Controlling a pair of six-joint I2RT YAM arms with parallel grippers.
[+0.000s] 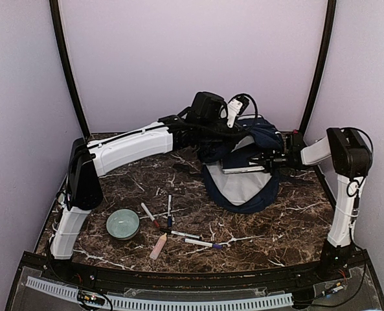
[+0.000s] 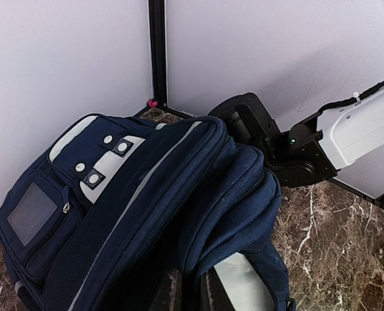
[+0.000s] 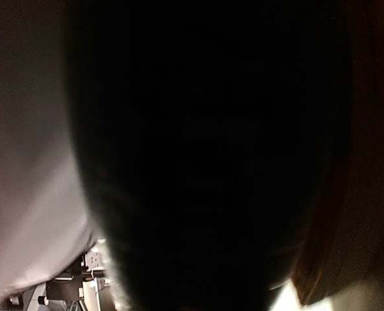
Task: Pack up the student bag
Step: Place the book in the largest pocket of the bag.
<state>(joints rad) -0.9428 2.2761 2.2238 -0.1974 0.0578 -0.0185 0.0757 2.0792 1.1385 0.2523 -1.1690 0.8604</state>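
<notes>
The student bag (image 1: 242,189), navy with pale lining, lies open toward the front at the back right of the table. My left gripper (image 1: 223,144) comes down on its top edge. In the left wrist view it (image 2: 190,295) is shut on a fold of the bag (image 2: 146,194) beside the opening. My right gripper (image 1: 271,162) reaches in from the right, shut on a flat dark book (image 1: 243,170) with a white page edge. The book lies level inside the bag's mouth. A dark surface (image 3: 204,162) close to the lens fills the right wrist view and hides the fingers.
A pale green bowl (image 1: 123,223) stands front left. Several pens and markers (image 1: 169,210) and a pale tube (image 1: 158,246) lie scattered at the front centre. Purple walls and black corner posts close in the back and sides. The right arm (image 2: 360,129) reaches into the bag.
</notes>
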